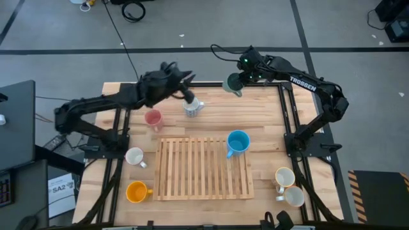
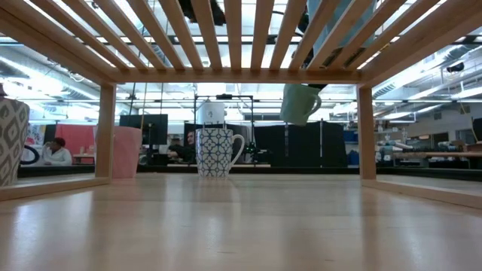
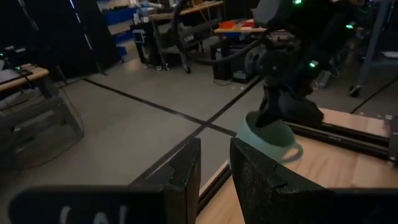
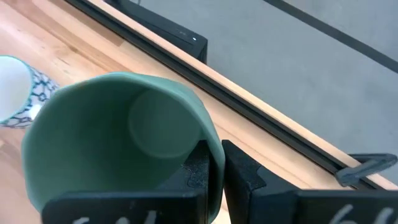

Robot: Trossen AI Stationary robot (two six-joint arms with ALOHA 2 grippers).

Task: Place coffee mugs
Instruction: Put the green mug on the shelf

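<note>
The right gripper [image 4: 214,163] pinched the green mug's [image 4: 118,143] rim aloft, due for handing to the left gripper; the left gripper [image 1: 187,96] hung part-open, empty.

My right gripper [image 4: 212,163], pinching the green mug [image 1: 233,84] by its rim, hangs over the table's [image 1: 268,121] far edge, bare wood below. The patterned mug [image 1: 193,107] under my left gripper [image 1: 189,97] blocks the way along that edge. The slatted rack [image 1: 203,168] fills the middle; the blue mug [image 1: 238,142] stands on its far right corner.
</note>
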